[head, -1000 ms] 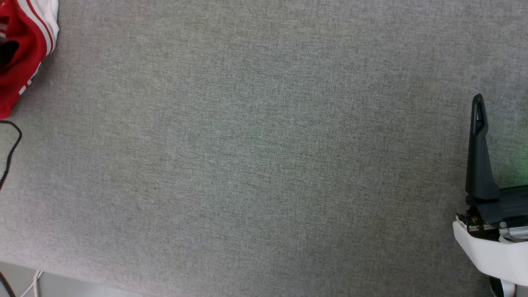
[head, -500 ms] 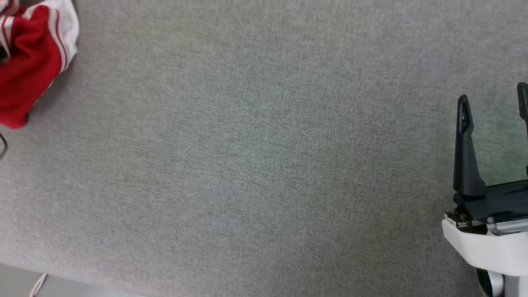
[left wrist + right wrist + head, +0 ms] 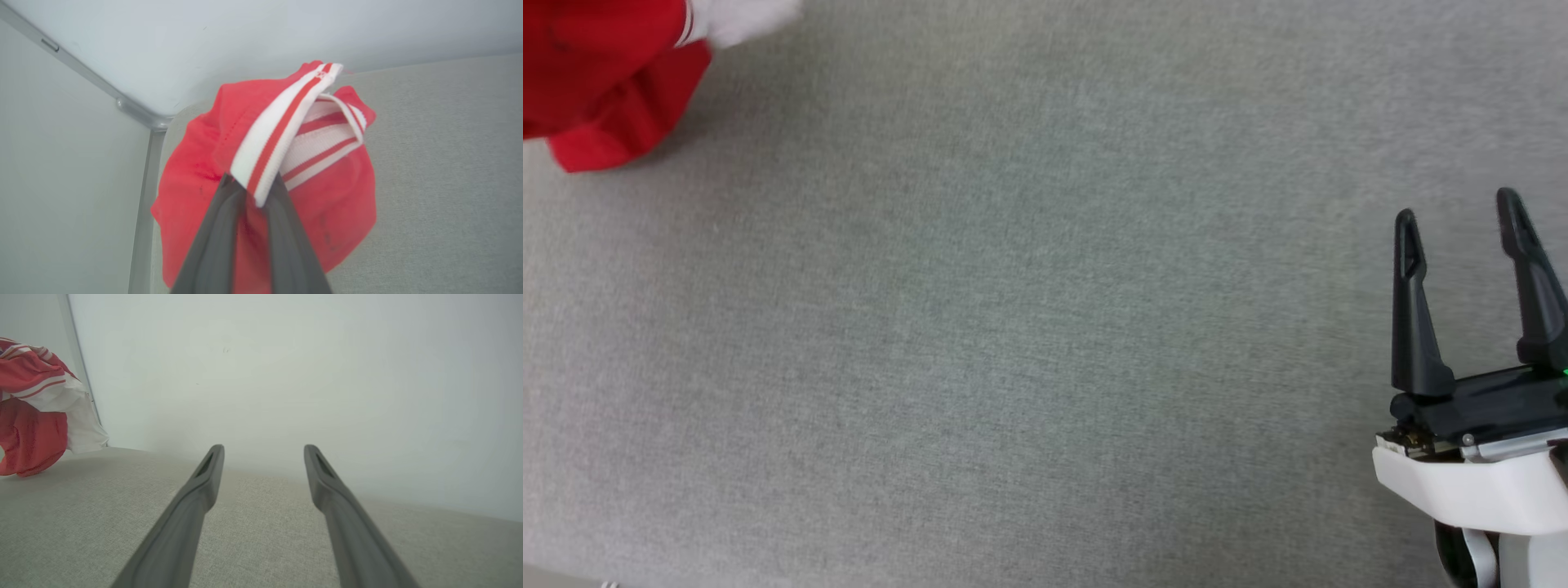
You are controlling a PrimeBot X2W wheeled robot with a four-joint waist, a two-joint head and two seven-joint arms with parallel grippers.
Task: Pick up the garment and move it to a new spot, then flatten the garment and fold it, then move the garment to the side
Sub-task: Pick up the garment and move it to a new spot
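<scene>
Two fingers of the left gripper (image 3: 250, 185) pinch the striped trim of the bunched red garment (image 3: 339, 196) at the far left of the grey surface (image 3: 1013, 327). Its front is hidden in folds, and the head view cuts most of it off. The right gripper (image 3: 1456, 214), near right, is spread.

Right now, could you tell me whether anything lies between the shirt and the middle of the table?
Nothing visible does. The shirt is at the table's far left corner, and the grey surface from there to the middle is bare. The open jaws of the right arm sit at the right edge.
</scene>
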